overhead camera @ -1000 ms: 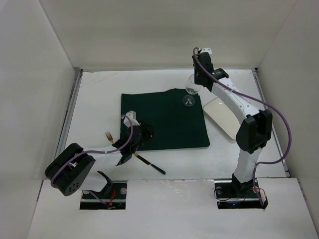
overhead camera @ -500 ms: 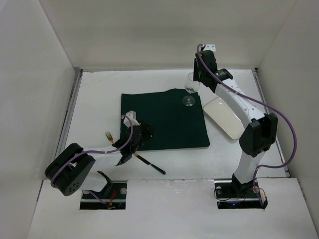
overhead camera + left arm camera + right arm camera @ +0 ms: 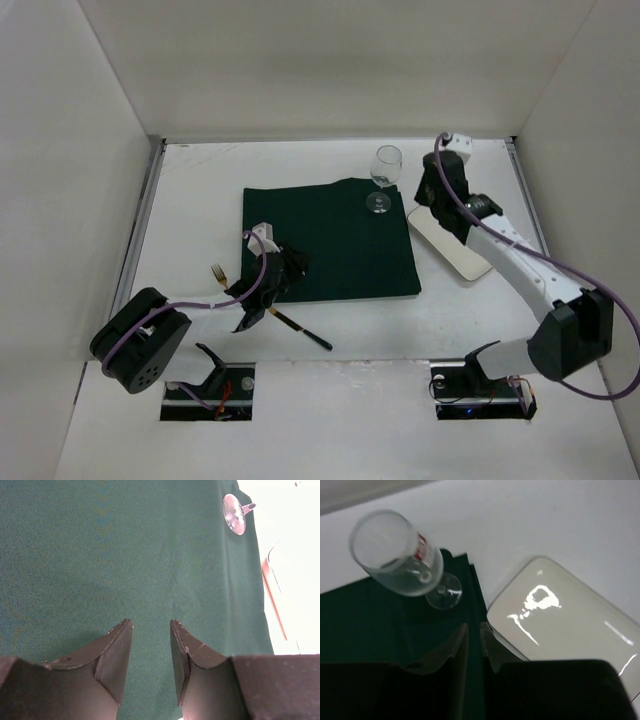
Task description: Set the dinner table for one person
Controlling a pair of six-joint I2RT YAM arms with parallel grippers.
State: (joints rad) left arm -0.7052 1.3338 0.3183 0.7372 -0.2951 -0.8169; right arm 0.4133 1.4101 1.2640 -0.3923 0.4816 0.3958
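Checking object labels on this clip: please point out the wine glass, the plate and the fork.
wine glass (image 3: 387,162): top external view, on its bowl.
plate (image 3: 570,630): right wrist view, on its bare centre.
fork (image 3: 217,271): top external view, on its tines.

Bowl of the wine glass (image 3: 234,520) beyond the left wrist view's top edge; plate (image 3: 442,246) partly under the right arm (image 3: 520,265).

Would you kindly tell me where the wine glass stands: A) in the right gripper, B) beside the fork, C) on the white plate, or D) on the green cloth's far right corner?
D: the wine glass stands upright on the far right corner of the green cloth.
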